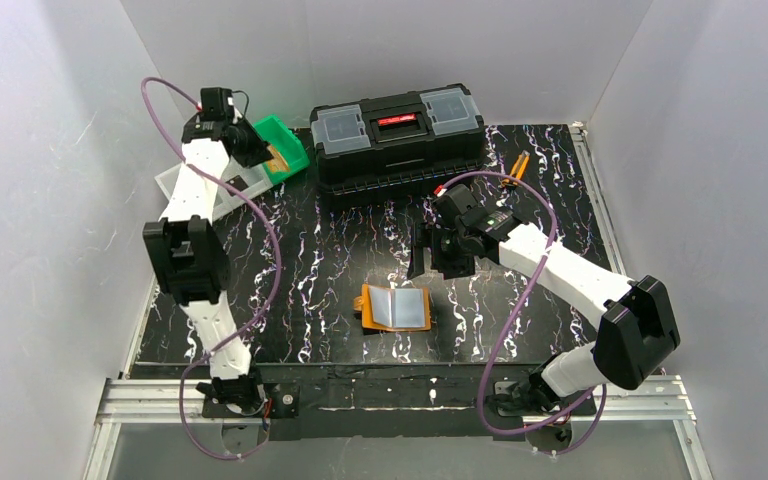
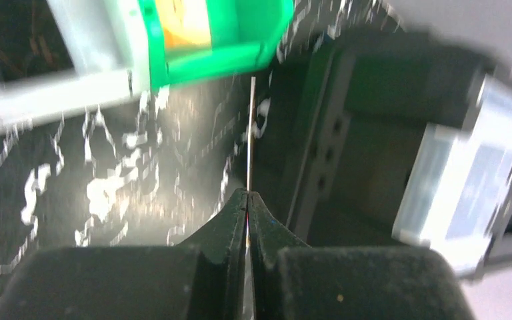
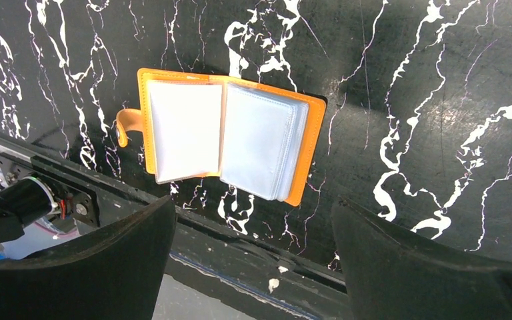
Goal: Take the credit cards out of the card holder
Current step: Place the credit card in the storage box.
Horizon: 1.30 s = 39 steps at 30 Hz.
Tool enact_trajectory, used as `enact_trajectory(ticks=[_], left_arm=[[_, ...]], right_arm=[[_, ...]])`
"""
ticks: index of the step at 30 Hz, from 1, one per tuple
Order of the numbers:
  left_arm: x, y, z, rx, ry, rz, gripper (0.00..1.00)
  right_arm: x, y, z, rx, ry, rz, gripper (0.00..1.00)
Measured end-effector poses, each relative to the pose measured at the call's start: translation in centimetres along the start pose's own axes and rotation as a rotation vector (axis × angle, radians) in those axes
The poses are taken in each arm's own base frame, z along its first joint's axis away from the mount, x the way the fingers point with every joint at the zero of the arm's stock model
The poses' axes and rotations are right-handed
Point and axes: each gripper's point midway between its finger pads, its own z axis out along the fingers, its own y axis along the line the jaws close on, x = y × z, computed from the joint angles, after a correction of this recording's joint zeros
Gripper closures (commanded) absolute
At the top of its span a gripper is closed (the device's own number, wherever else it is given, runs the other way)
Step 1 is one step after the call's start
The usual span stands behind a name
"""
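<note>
Card holder (image 1: 396, 308) lies open on the marbled tabletop (image 1: 310, 260), pockets facing up. Left claw (image 2: 248, 200) is clenched on a thin credit card (image 2: 250, 133) right by the green bin (image 2: 227, 40). Right claw (image 3: 253, 208) hangs released over the holder.

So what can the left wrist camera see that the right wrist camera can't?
Only the left wrist: the shut left gripper pinching what looks like a thin card edge-on, plus the green bin, the white bin and the black toolbox. Only the right wrist: the open orange card holder and the wide-open right gripper. Both: the black marbled table.
</note>
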Motion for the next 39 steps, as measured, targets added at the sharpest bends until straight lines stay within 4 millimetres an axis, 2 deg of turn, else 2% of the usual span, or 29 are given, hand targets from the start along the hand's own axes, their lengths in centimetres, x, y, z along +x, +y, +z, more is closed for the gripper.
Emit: enact_trajectory(ticks=[5,9,11,14,16,19,22,32,35,39], left_arm=[[-6.2,-0.1,4.6,-0.004,-0.094,-0.017,1.00],[-8.4,0.7,8.0,-0.010,-0.121,-0.027,1.00],[-8.9,1.3,9.8,-0.013,-0.124,-0.032,1.00],[-8.3,2.6,12.1,-0.028,-0.097,-0.043,1.00],[-7.9,3.2,13.3,-0.031,-0.082,-0.048,0.91],[-7.6,3.6,14.3,-0.028,-0.065,-0.044,0.72],[-7.7,3.3,14.2,-0.016,-0.066,-0.038,0.59],[-8.6,1.8,13.1,0.037,-0.083,-0.025,0.57],[-8.2,1.5,11.9,0.045,-0.073,-0.024,0.57],[-6.6,0.7,8.9,0.054,-0.052,-0.015,0.56]], right_arm=[[0.2,-0.2,-0.1,0.006,0.008,-0.013,0.07],[0.3,-0.3,-0.1,0.012,0.016,-0.017,0.08],[0.0,-0.2,0.0,0.013,0.017,-0.018,0.08],[0.0,-0.1,0.1,0.016,0.021,-0.018,0.08],[0.0,-0.2,0.1,0.018,0.024,-0.018,0.07],[0.2,-0.4,0.1,0.026,0.032,-0.018,0.07],[0.4,-0.5,0.1,0.031,0.037,-0.018,0.07],[0.5,-0.8,-0.3,0.045,0.036,-0.017,0.05],[0.4,-0.7,-0.9,0.036,0.018,-0.018,0.05],[0.9,-0.9,-1.4,0.024,0.001,-0.009,0.03]])
